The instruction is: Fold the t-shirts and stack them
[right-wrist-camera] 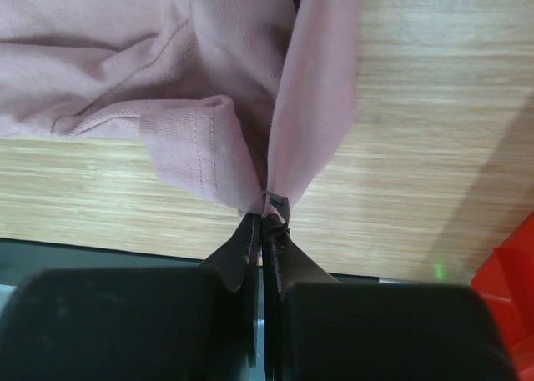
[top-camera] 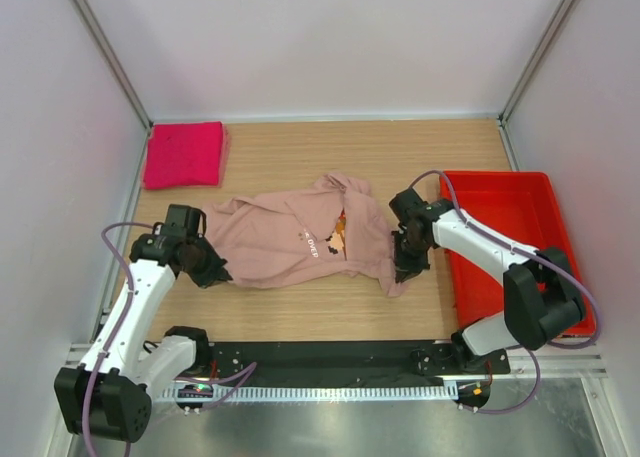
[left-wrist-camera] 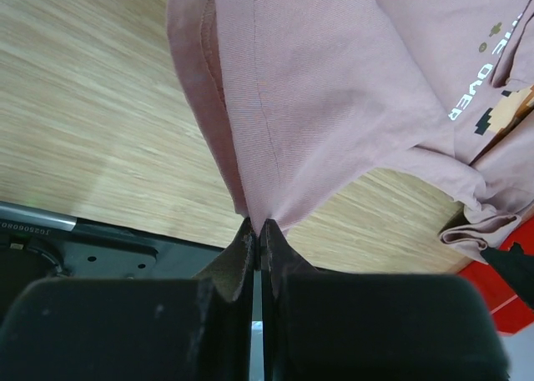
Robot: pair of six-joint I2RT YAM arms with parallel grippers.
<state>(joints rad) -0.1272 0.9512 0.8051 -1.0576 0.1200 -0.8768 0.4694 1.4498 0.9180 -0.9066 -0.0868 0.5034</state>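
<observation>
A pale pink t-shirt with white text and an orange-brown pixel print lies rumpled across the middle of the wooden table. My left gripper is shut on its left hem corner; in the left wrist view the cloth rises straight out of the pinched fingertips. My right gripper is shut on the shirt's right bottom corner, where the fabric bunches into the closed fingertips. A bright magenta t-shirt lies folded at the table's far left corner.
A red plastic bin stands on the right side, just beyond my right arm. A black base rail runs along the near edge. White walls close in the table on three sides.
</observation>
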